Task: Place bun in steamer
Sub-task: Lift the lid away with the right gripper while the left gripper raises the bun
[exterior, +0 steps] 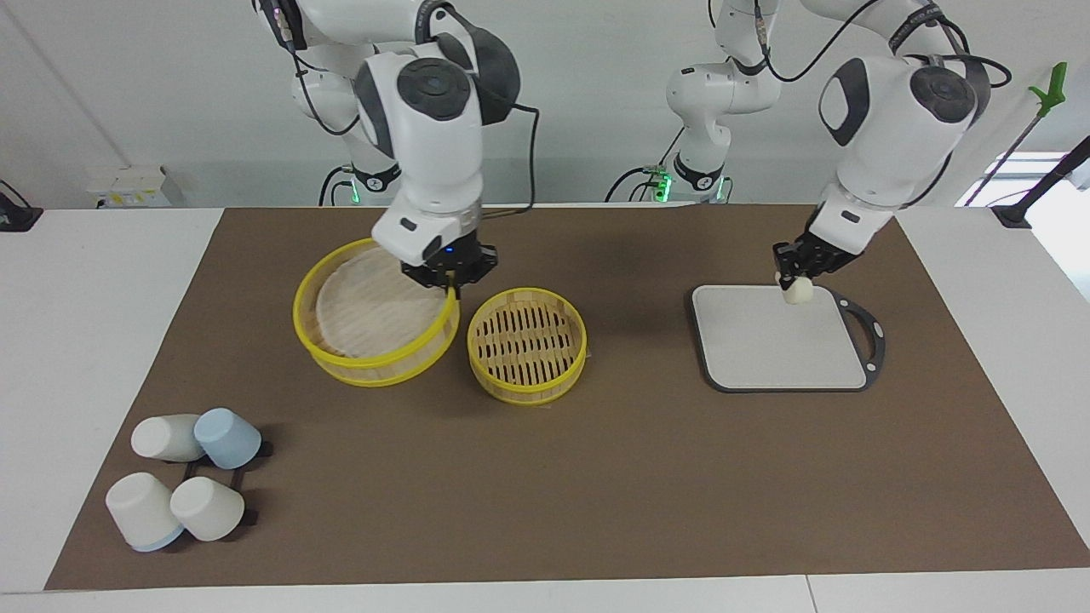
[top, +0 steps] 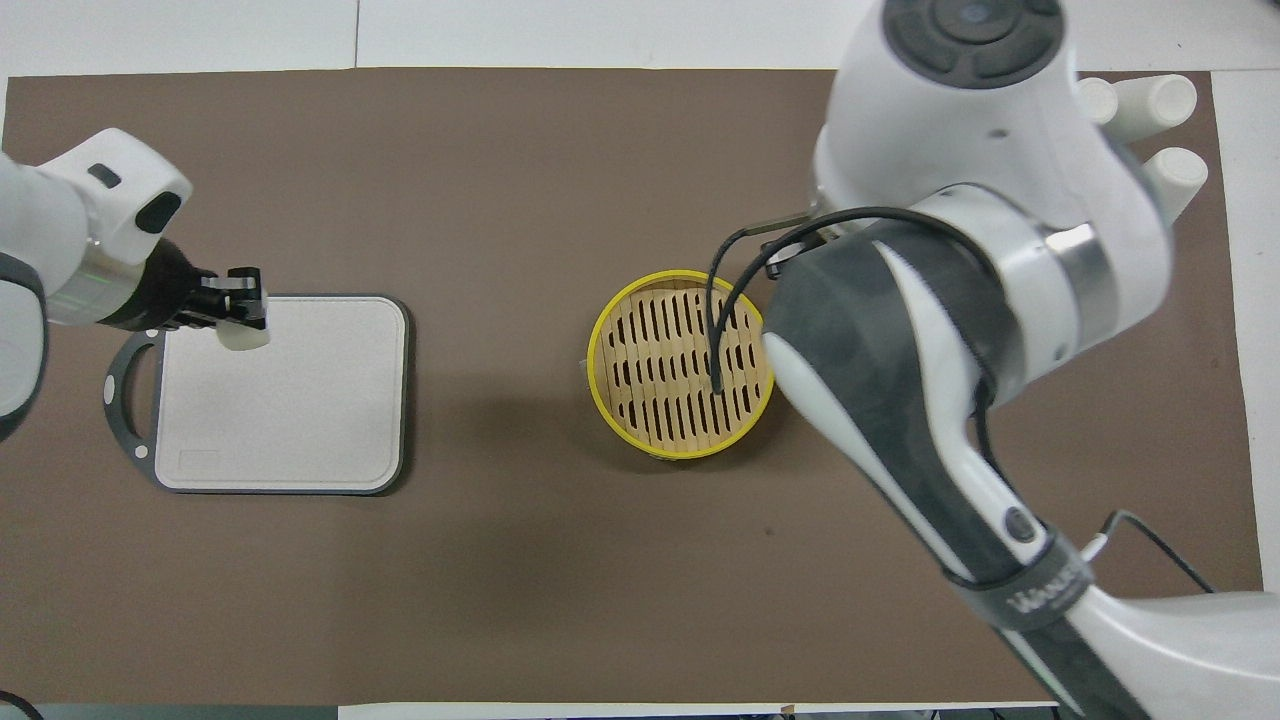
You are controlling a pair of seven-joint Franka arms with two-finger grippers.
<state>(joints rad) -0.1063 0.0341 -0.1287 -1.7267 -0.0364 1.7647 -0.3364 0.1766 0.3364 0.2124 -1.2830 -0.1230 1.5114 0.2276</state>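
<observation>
The small cream-white dough bun, likely soft and light, hangs over the grey square board, clamped in the left gripper; the right gripper pinches the yellow-rimmed bamboo steamer tier aloft.

Bun – cream, lifted over board; steamer open, slatted floor bare – tier raised beside

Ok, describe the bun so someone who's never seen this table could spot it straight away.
Find the grey board at the left arm's end of the brown mat. Above the board, the left gripper is shut on the bun, a small cream-white roll, lifted clear. It is far smaller than the upturned cups.
</observation>
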